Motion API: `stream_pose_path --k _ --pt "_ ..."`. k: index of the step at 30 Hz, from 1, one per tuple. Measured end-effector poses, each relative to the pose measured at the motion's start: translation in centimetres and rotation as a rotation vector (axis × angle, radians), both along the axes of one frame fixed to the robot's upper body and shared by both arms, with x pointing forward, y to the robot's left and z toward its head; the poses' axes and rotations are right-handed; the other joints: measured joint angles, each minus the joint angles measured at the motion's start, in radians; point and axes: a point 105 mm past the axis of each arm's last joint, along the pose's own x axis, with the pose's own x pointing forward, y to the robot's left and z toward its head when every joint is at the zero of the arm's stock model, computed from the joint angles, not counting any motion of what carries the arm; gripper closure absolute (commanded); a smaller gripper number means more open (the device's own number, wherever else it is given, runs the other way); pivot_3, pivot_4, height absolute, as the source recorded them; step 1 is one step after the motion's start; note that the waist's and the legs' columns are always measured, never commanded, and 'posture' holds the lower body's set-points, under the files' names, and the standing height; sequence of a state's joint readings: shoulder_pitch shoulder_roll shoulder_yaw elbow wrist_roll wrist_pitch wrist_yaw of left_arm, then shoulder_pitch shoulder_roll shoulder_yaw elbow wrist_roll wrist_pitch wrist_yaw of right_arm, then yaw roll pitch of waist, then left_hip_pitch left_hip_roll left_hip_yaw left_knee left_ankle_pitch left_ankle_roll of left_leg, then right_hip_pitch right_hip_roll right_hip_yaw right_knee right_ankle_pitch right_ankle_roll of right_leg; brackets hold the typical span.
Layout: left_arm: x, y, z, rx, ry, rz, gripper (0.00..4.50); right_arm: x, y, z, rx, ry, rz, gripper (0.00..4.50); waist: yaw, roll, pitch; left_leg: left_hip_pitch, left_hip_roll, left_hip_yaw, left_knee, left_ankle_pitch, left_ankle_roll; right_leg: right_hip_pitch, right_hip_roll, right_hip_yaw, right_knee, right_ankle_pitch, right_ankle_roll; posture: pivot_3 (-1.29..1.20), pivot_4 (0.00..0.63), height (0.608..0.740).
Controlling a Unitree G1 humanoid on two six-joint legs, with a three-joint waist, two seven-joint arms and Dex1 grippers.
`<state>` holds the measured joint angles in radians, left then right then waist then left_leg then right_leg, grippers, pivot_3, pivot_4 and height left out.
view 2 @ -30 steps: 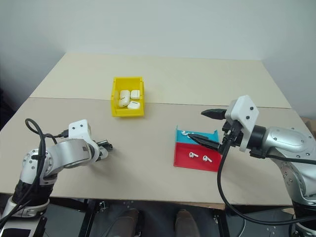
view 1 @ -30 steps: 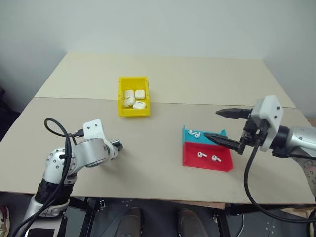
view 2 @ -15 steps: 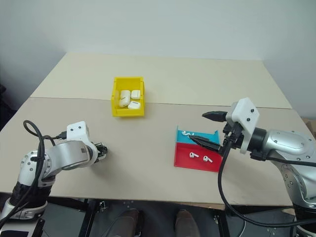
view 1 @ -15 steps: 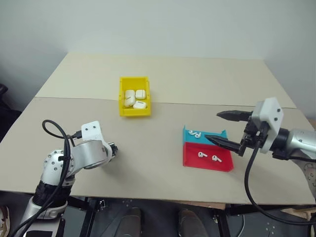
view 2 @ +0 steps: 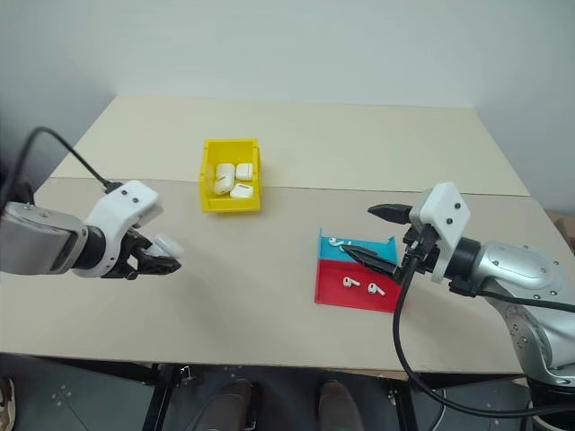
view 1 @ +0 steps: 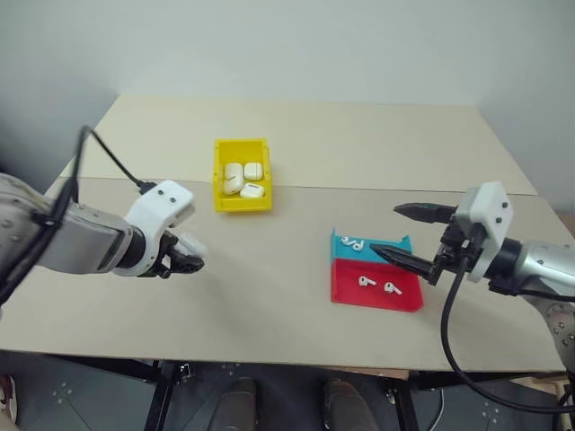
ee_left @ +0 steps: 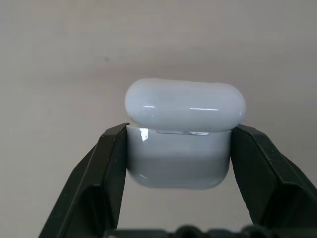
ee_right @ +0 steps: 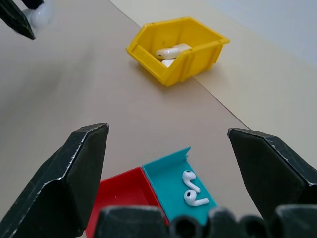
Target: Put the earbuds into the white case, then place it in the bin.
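Left end effector pinches the case by its lower body, clear of the desk, leaving the lid free (presumably for opening). Right end effector hangs spread over the tray of earbuds, ready to pick. Bin sits further back on the desk, already holding cases.

The white case is clamped by its lower body between the two black fingers of the left gripper, one finger pressed to each side. Its rounded lid is seen closed above the fingertips, against a plain beige tabletop
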<state>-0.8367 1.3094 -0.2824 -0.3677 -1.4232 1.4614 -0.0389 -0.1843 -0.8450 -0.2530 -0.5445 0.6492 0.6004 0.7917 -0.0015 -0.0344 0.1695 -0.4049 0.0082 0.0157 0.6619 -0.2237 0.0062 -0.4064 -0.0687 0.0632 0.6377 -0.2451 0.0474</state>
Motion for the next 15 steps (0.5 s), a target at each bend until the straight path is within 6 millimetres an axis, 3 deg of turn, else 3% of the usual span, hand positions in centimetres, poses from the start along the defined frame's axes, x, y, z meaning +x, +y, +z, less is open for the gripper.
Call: stream_pose_path --k 4,7,10,12,15 --pt "2.3 -0.8 -0.6 0.012 -0.074 -0.374 1.70 -0.2 0.3 -0.5 0.015 0.006 -0.002 0.00 0.001 0.001 0.000 -0.002 0.005 0.001 -0.003 0.001 -0.002 0.000 0.004 0.000 -0.007 0.001 -0.004 0.00 0.150 0.740" --pt "3.2 -1.4 -3.0 0.125 -0.014 -0.681 1.70 -0.6 0.7 -0.6 0.025 -0.006 -0.004 0.00 0.008 0.001 0.000 -0.006 0.006 0.002 -0.002 0.000 0.000 -0.001 0.005 0.000 -0.009 0.001 -0.004 0.00 0.150 0.740" --pt "4.0 -1.7 -4.9 0.212 0.067 -0.841 1.70 -0.9 1.0 -0.5 0.037 -0.023 -0.010 0.00 0.013 0.001 0.000 -0.014 0.007 0.002 0.001 -0.001 0.002 -0.008 0.006 0.000 -0.010 0.002 -0.001 0.00 0.150 0.740" --pt "4.7 -1.8 -5.0 0.243 0.087 -0.903 1.70 -1.1 1.2 -0.6 0.045 -0.026 -0.020 0.00 0.013 0.000 0.000 -0.024 0.007 0.000 0.004 -0.001 0.003 -0.017 0.007 0.000 -0.008 0.003 0.000 0.00 0.150 0.740" --pt "5.5 -1.8 -4.8 0.286 0.101 -0.991 1.70 -1.5 1.3 -1.1 0.049 -0.022 -0.034 0.00 0.013 0.000 0.000 -0.025 0.007 -0.001 0.008 -0.003 0.007 -0.017 0.007 0.000 -0.007 0.003 0.000 0.00 0.150 0.740"
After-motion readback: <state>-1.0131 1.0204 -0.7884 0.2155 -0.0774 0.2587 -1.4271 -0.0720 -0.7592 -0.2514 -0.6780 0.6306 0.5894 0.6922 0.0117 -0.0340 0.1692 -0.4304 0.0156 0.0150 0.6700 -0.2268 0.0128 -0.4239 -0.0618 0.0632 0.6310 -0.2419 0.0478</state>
